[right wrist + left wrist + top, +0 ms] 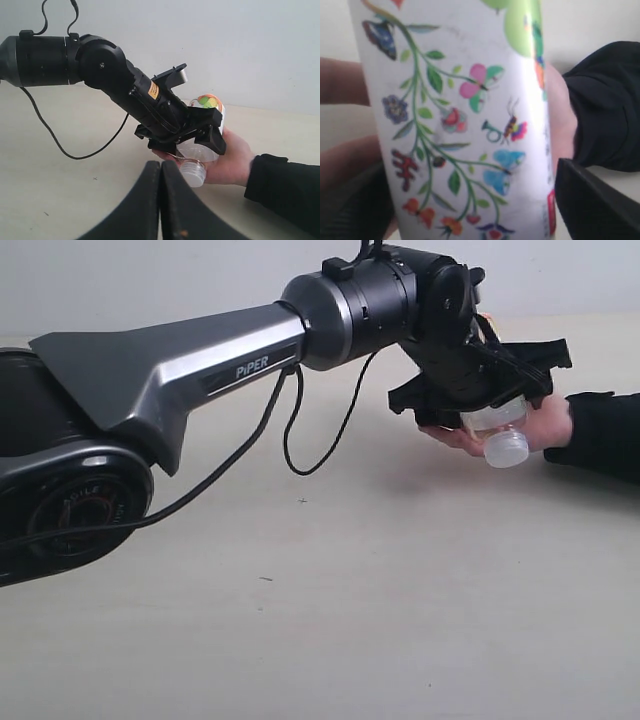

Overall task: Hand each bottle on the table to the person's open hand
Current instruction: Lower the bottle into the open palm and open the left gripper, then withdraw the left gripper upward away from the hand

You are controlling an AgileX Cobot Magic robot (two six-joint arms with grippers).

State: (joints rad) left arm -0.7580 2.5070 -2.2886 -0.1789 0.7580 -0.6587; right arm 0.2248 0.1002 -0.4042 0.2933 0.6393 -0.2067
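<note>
The squarish clear bottle with a white floral label lies cap outward in the person's open hand at the right of the table. My left gripper has reached across and is opening around it; in the left wrist view the floral bottle fills the space between the dark fingers. The right wrist view shows the same bottle in the hand. My right gripper is shut with nothing in it, well away from the hand. The other bottles are out of view.
The person's black sleeve comes in from the right edge. A black cable hangs in a loop under the left arm. A pale wall stands behind the table.
</note>
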